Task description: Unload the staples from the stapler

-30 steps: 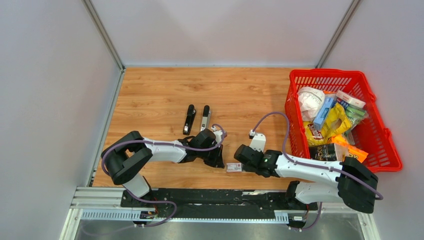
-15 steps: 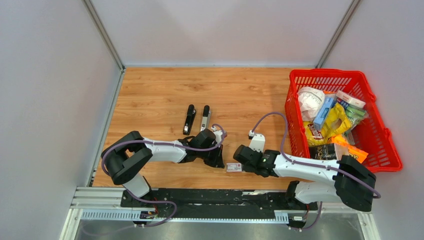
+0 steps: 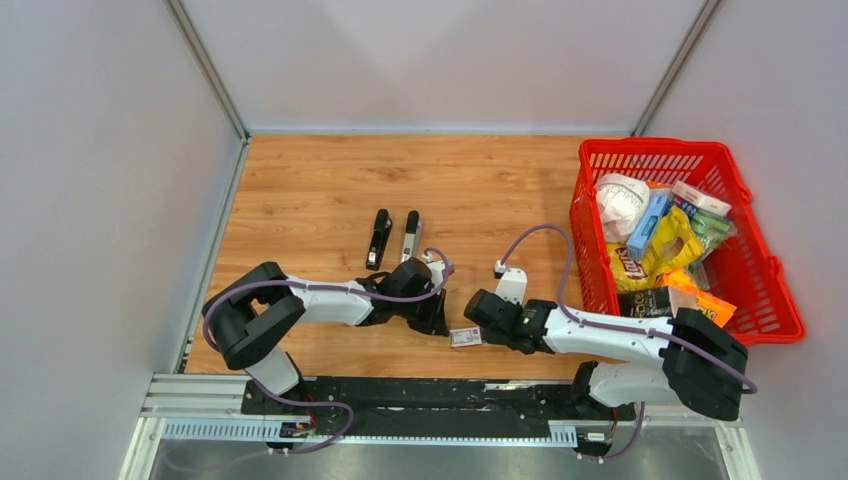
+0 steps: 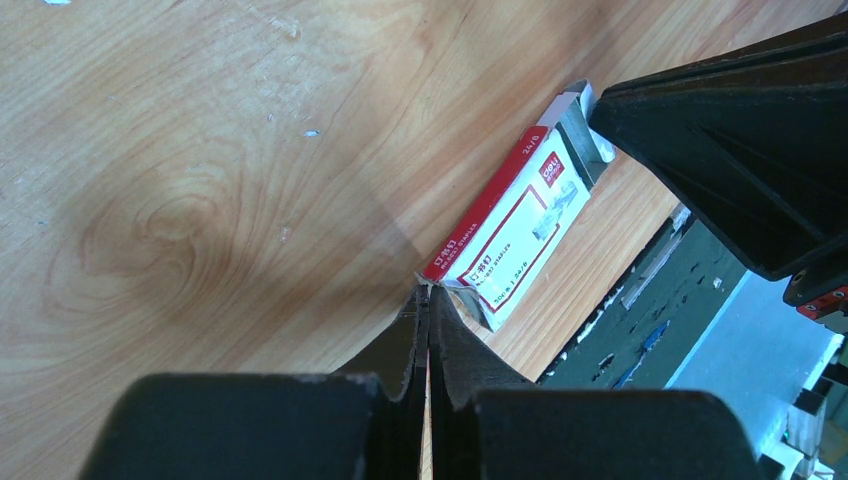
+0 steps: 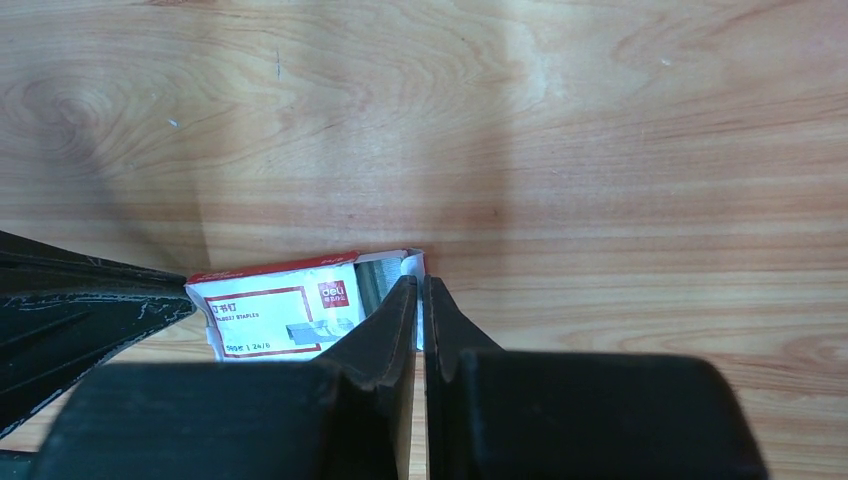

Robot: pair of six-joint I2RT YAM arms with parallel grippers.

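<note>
- The right gripper [image 5: 421, 290] is edging toward 9 o'clock compared with a second ago. It is carrying the small red-and-white box [image 3: 463, 337] a touch that way and turning it slightly.
- Its fingers are pressed together at the box's open end. Whether a flap is caught between them, I cannot tell.
- The left gripper [image 4: 428, 300] is sitting where it was, its fingers also together, with the tips touching the opposite end of the box – so the box is being squeezed lengthwise between the two arms.
- The staples [image 5: 376, 283] are showing as a grey ribbed block inside that open end, just beside the right fingertips.
- The stapler [image 3: 378, 238] is lying untouched at about 11 o'clock from the box, with a greyer piece [image 3: 411, 235] alongside. They are two separate tools.
- The red basket [image 3: 650, 143] is standing well apart at 3 o'clock.
- Judging from this, the work is centring on the box – probably on stowing or steadying the staples – and the small nudge is closing the gap, not finishing anything.
</note>
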